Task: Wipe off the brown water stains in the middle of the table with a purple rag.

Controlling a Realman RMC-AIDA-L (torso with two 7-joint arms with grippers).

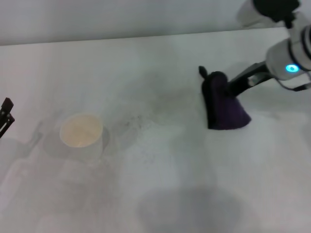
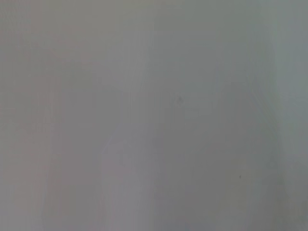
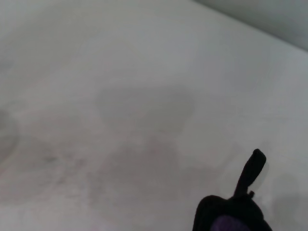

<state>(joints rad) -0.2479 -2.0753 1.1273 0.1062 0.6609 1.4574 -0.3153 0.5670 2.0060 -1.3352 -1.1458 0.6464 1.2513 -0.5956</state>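
Note:
The purple rag (image 1: 224, 109) hangs bunched in a cone from my right gripper (image 1: 227, 86), which is shut on its top; its lower edge is at the table (image 1: 160, 184), right of the middle. The black loop tab (image 1: 202, 72) sticks up at the rag's far side. The right wrist view shows the rag's top (image 3: 230, 217) and the tab (image 3: 252, 169). The brown water stains show only as a faint dull roundish patch (image 3: 144, 106) on the table beyond the rag, toward the middle. My left gripper (image 1: 6, 116) is parked at the far left edge.
A white paper cup (image 1: 81, 132) with pale tan liquid stands left of the middle. A faint grey speckled smudge (image 1: 135, 121) lies between cup and rag. The table's far edge (image 1: 146, 36) runs along the back. The left wrist view shows only the plain grey wall.

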